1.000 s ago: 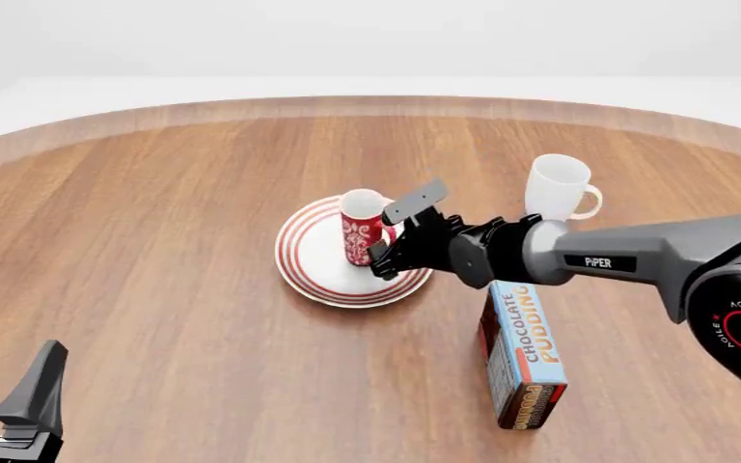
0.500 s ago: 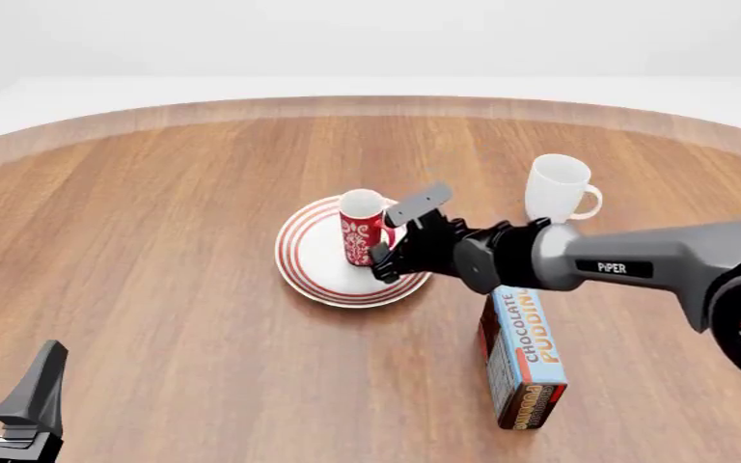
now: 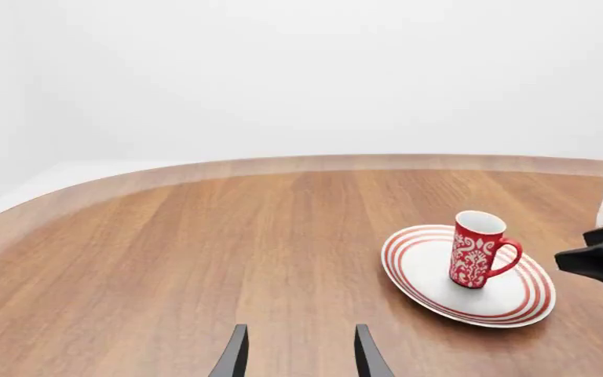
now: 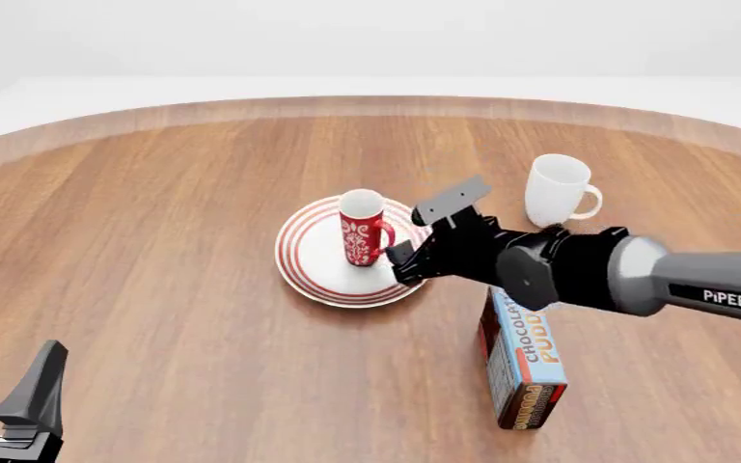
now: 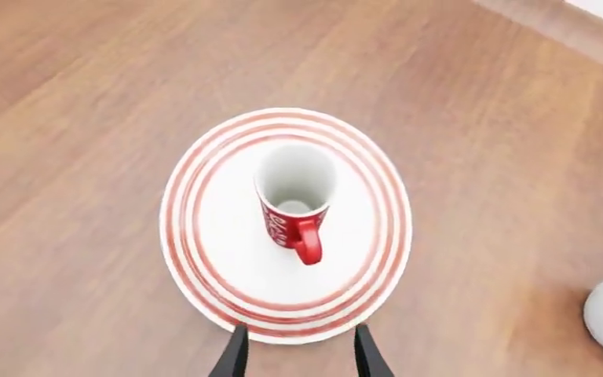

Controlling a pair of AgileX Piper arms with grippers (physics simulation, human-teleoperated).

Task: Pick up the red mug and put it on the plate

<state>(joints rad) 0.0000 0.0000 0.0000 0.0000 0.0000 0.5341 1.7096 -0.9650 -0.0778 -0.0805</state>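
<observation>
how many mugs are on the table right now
2. The red mug stands upright on the plate near the table's middle. A plain white mug stands on the bare wood farther back on the right. No others are visible.

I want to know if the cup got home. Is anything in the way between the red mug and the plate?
Nothing visible is. The red mug already stands upright on the plate. The right tool is open beside it, not touching it.
</observation>
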